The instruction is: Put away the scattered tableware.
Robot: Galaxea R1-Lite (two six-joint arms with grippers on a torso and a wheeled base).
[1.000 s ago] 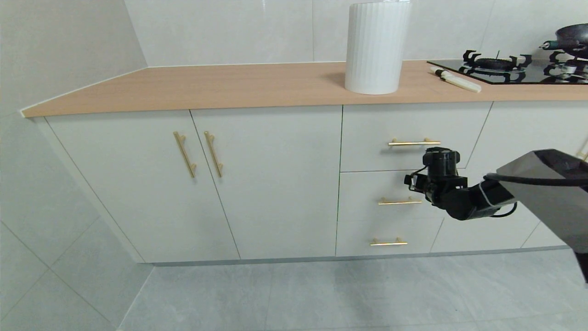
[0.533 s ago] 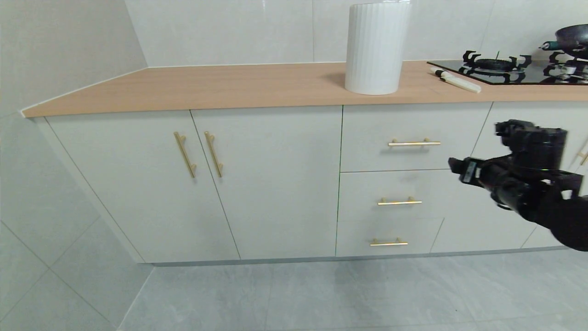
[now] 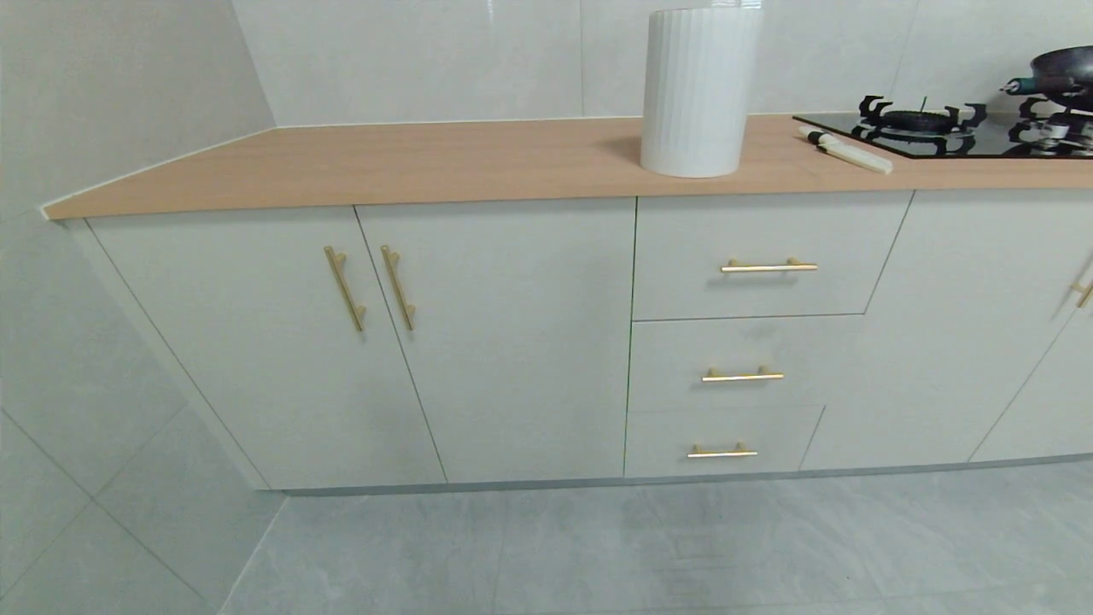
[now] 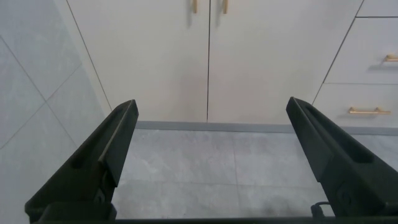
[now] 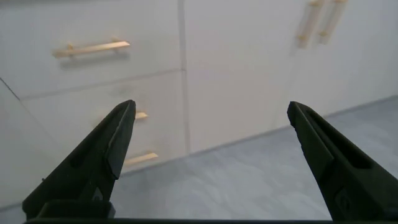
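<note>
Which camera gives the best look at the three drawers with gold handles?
The head view: all three drawers show whole, shut, below the counter. The right wrist view shows their handles and partial fronts; the left wrist view, two handles.

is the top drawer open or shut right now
Shut. The top drawer has its front flush with the drawer below and the cabinet door beside it, with only thin seams between them.

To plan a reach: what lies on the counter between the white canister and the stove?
In the head view, one long white utensil lies there, close to the stove; the canister stands apart from it.
</note>
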